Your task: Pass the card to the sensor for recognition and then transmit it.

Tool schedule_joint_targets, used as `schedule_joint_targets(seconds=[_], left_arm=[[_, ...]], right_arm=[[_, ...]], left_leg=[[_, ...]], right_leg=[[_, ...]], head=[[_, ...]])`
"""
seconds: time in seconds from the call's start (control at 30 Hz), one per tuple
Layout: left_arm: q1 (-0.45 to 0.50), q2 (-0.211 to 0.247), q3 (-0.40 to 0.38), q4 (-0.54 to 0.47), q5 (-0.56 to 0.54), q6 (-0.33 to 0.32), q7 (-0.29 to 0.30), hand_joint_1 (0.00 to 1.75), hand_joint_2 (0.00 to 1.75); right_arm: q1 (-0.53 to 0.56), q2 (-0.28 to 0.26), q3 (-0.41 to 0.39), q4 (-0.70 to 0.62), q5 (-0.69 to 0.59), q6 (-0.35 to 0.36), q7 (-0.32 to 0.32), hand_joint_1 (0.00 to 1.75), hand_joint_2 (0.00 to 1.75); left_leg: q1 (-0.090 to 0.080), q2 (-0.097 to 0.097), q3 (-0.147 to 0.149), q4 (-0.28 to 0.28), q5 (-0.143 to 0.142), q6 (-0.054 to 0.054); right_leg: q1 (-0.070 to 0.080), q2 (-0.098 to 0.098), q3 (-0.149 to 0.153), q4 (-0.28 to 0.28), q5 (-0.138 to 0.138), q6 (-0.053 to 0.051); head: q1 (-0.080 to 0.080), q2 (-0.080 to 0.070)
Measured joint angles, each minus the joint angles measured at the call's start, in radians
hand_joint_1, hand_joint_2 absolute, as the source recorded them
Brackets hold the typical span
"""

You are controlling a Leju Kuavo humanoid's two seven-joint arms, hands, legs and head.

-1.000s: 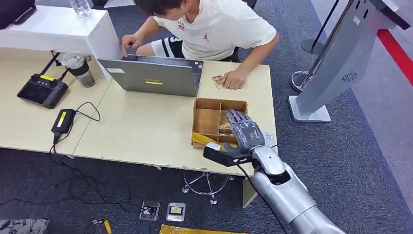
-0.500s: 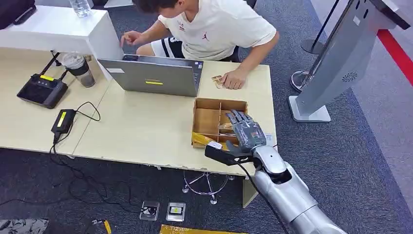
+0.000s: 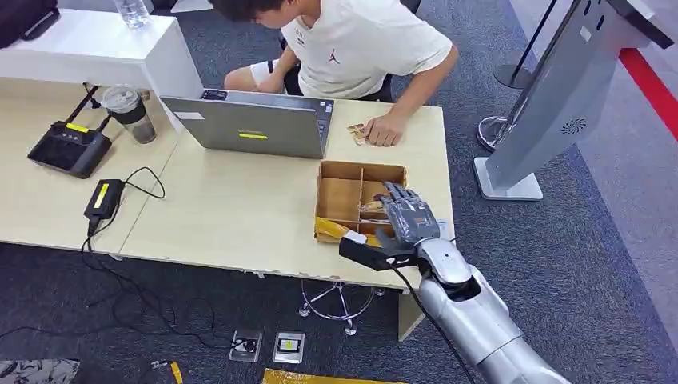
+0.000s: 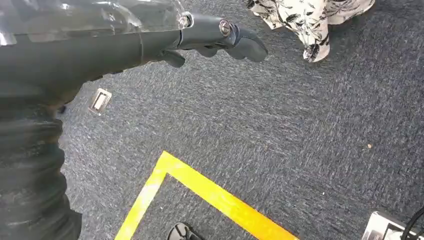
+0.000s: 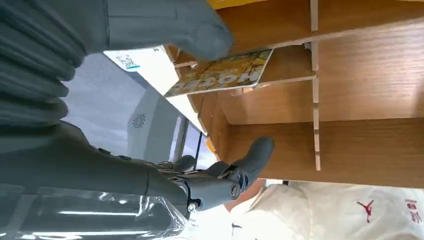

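1. We see our right hand [image 3: 404, 220] reaching over the near right part of the box [image 3: 336, 172] on the table [image 3: 232, 212], its silver arm coming up from the lower right; the fingers [image 3: 397, 197] point into the box, the thumb juts left over the box's near wall.
2. In the right wrist view the thumb [image 5: 200, 30] lies against a yellow printed card [image 5: 220, 75] that stands tilted in a narrow compartment; the other fingers [image 5: 252, 157] are apart from it, spread over a wider compartment; we cannot tell whether the card is truly pinched.
3. Our left hand [image 4: 215, 42] hangs over the carpet beside a yellow floor line [image 4: 210, 192], fingers loosely extended, holding nothing.
4. The box sits near the table's right edge; the kiosk [image 3: 552, 104] stands well apart on the carpet to the right.
5. A person [image 3: 360, 48] sits behind the table, one hand resting just beyond the box beside a laptop [image 3: 252, 124].
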Motion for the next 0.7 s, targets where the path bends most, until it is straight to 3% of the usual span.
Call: schedule_joint_targets(seconds=[0.2,0.27,0.3,0.53,0.7], left_arm=[[0.000,0.000,0.000,0.000,0.000,0.000,0.000,0.00,1.75],[0.000,0.000,0.000,0.000,0.000,0.000,0.000,0.00,1.75],[0.000,0.000,0.000,0.000,0.000,0.000,0.000,0.00,1.75],[0.000,0.000,0.000,0.000,0.001,0.001,0.000,0.00,1.75],[0.000,0.000,0.000,0.000,0.002,0.002,0.000,0.00,1.75]], right_arm=[[0.002,-0.003,-0.008,0.000,0.009,0.011,0.010,0.54,1.75],[0.003,-0.004,-0.014,0.000,0.011,0.013,0.011,0.68,1.75],[0.003,-0.005,-0.015,0.000,0.011,0.014,0.012,0.66,1.75],[0.007,-0.008,-0.016,-0.001,0.017,0.027,0.021,1.31,1.75],[0.007,-0.008,-0.017,-0.001,0.018,0.033,0.022,1.40,1.75]], left_leg=[[0.000,0.000,0.000,0.000,0.000,0.000],[0.000,0.000,0.000,0.000,0.000,0.000],[0.000,0.000,0.000,0.000,0.000,0.000],[0.000,0.000,0.000,0.000,0.000,0.000],[0.000,0.000,0.000,0.000,0.000,0.000]], right_leg=[[0.000,0.000,0.000,0.000,0.000,0.000],[0.000,0.000,0.000,0.000,0.000,0.000],[0.000,0.000,0.000,0.000,0.000,0.000],[0.000,0.000,0.000,0.000,0.000,0.000],[0.000,0.000,0.000,0.000,0.000,0.000]], head=[[0.000,0.000],[0.000,0.000],[0.000,0.000],[0.000,0.000],[0.000,0.000]])
